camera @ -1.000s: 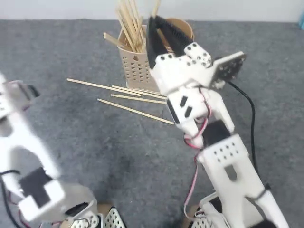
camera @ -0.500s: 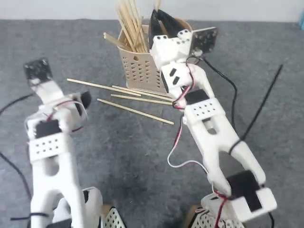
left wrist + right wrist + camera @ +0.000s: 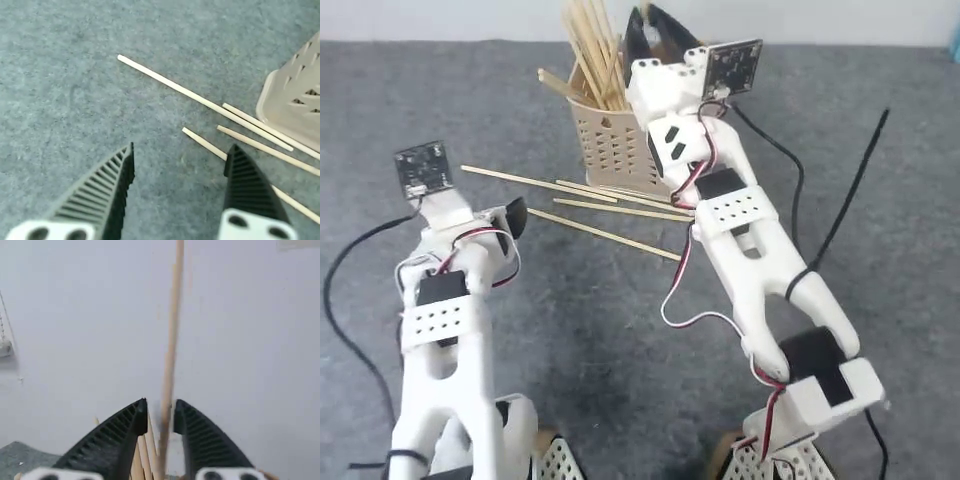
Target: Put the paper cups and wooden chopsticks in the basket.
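A: Where does the basket stand?

B: At 12 o'clock on the grey carpet (image 3: 570,330). The beige, perforated basket (image 3: 610,145) is upright, with a sheaf of standing chopsticks (image 3: 592,50) fanning out of its top.

A: And the right arm?

B: It stretches from 5 o'clock up to 12, with the right gripper (image 3: 161,402) poised over the basket's mouth. Its jaws are a narrow gap apart. One upright chopstick (image 3: 170,340) rises through that gap, close against one jaw with room on its other side, so no clamp shows.

A: What lies outside the basket?

B: Four loose chopsticks (image 3: 605,232) lie flat on the carpet at the basket's 7 o'clock side, fanned from 10 o'clock toward the centre. The nearest of them lie just beside the basket's foot.

A: The left arm?

B: Rooted at 7 o'clock, it leans toward 10. The left gripper (image 3: 182,146) hangs above the carpet, jaws wide apart and empty. In the left wrist view the near end of one loose chopstick lies on the carpet just past the two tips — the others lie beyond it, beside the basket's corner.
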Tool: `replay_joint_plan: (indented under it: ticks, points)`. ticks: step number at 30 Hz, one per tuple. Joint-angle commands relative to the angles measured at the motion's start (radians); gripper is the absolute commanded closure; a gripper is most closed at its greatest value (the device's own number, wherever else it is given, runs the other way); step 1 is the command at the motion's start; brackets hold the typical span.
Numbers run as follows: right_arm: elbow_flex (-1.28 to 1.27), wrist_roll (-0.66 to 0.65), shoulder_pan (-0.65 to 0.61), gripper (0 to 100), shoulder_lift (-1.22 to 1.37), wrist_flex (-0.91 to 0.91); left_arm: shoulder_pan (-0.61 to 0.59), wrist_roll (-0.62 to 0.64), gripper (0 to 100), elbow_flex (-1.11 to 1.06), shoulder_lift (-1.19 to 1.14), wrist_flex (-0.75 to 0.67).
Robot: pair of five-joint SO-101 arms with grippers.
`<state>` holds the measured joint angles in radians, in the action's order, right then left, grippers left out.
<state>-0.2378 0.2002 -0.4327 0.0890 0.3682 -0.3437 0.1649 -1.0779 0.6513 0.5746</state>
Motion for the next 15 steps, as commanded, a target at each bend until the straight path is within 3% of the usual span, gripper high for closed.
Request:
replay_joint_plan:
  ticks: [1,7,15]
  points:
    - [0.057,-0.009,-0.024,79.4,-0.019,0.016,0.015,0.012,71,0.001,0.038,-0.049]
    - [-0.028,-0.009,-0.024,87.2,-0.160,0.012,0.048,0.130,70,-0.096,0.037,-0.245]
    - [-0.319,-0.006,-0.048,88.6,-0.690,-0.366,0.138,0.169,70,0.033,-0.190,-0.192]
